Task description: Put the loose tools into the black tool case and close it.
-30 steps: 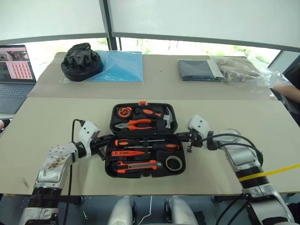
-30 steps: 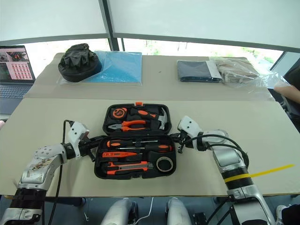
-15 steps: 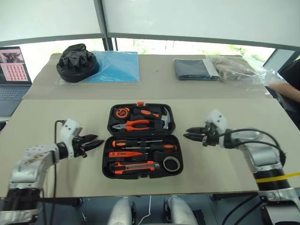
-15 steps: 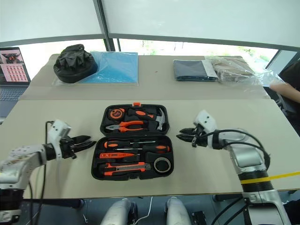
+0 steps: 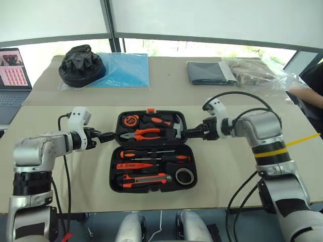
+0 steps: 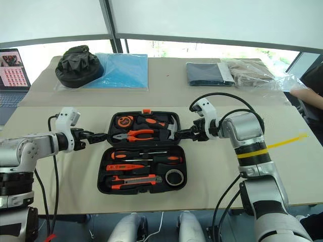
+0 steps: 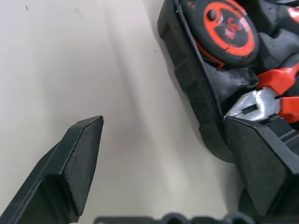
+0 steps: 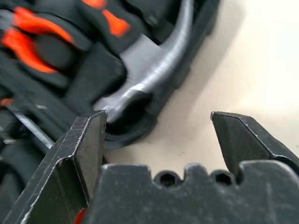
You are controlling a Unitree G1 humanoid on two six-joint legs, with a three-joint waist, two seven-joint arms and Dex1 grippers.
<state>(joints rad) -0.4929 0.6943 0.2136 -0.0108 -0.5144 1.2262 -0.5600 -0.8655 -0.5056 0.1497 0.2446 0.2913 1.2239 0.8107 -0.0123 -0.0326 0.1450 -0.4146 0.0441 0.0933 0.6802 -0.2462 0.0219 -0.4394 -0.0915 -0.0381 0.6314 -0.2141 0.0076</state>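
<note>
Black tool case [image 5: 151,151] open, tools inside.

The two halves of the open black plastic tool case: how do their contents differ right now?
The far half holds the round orange-black tape measure, orange-handled pliers and steel-headed hammer; the near half holds two long orange-black screwdrivers, a slim orange tester, an orange-black utility knife and a dark tape roll. The far half carries the orange latch; none shows on the near half. Both lie flat and open on the beige table.
</note>
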